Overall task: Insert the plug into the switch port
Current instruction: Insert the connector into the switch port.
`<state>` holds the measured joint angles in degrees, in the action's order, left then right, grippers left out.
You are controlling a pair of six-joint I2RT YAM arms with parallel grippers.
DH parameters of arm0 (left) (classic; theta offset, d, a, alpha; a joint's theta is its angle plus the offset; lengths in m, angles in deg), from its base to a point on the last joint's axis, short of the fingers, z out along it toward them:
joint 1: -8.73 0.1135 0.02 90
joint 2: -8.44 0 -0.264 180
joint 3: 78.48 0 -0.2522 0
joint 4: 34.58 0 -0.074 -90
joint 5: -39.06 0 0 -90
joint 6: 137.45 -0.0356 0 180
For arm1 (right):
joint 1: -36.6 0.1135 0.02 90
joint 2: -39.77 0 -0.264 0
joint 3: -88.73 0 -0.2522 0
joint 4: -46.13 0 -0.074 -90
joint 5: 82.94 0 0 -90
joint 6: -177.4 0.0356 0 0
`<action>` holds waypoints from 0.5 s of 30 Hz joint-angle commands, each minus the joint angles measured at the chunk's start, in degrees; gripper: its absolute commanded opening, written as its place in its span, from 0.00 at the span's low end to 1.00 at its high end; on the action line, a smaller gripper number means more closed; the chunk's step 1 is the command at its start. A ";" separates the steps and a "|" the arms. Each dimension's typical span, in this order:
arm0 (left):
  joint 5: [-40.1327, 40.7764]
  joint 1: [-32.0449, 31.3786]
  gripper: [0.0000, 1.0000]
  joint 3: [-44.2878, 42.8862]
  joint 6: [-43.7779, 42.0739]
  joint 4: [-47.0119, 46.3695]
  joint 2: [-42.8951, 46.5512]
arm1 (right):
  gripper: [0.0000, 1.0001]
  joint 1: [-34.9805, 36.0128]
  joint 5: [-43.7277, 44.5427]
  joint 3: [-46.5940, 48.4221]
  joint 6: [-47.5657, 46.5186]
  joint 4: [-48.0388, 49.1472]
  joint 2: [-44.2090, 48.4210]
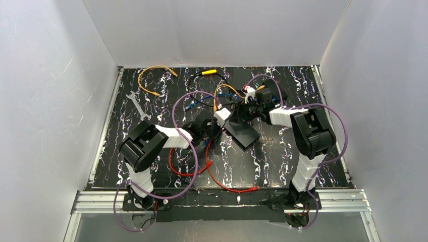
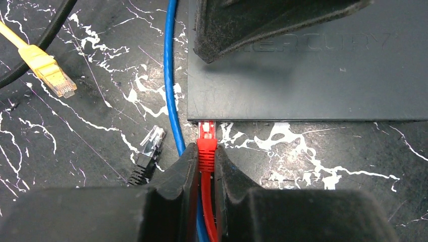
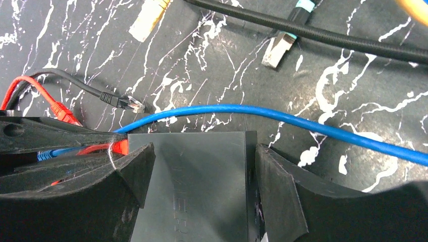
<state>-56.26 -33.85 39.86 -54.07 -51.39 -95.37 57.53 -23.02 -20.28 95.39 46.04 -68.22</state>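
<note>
The switch (image 2: 313,75) is a flat dark grey box lying on the black marbled table (image 1: 282,151). My left gripper (image 2: 206,156) is shut on the red plug (image 2: 207,143), whose clear tip sits at the switch's front edge, near its left corner; how far it is in the port I cannot tell. My right gripper (image 3: 202,151) stands open and straddles the switch (image 3: 202,191). One of its fingers (image 3: 126,171) lies over the switch's top. The other finger (image 3: 282,186) is beside its side wall. From above, both grippers meet at the switch (image 1: 242,132).
A blue cable (image 2: 170,75) runs along the switch's left side and under my left fingers. A black cable's clear plug (image 2: 151,143) and a yellow plug (image 2: 50,73) lie to the left. Another red plug (image 3: 63,112), a wrench (image 1: 137,105) and an orange cable (image 1: 151,75) lie on the table.
</note>
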 commanded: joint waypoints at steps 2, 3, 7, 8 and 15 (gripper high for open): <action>1.49 -1.28 0.00 -0.70 2.11 -12.15 2.34 | 0.80 3.56 -3.03 -3.36 4.59 -9.30 1.63; 2.05 -1.28 0.00 -1.04 2.46 -12.08 2.14 | 0.80 3.51 -3.62 -3.39 4.73 -8.91 1.59; 2.60 -1.32 0.00 -2.69 2.34 -11.04 2.01 | 0.80 3.38 -3.62 -3.38 4.83 -8.88 1.16; 2.52 -1.29 0.00 -2.92 2.13 -10.41 2.05 | 0.80 3.22 -2.98 -3.48 4.92 -8.88 1.32; 2.75 -1.32 0.00 -0.09 1.28 -9.42 2.70 | 0.84 0.31 3.71 -2.57 3.99 -10.04 2.61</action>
<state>-54.32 -34.62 40.45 -52.40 -53.09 -95.37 57.88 -19.39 -21.50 97.40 45.23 -66.44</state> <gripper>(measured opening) 0.095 0.825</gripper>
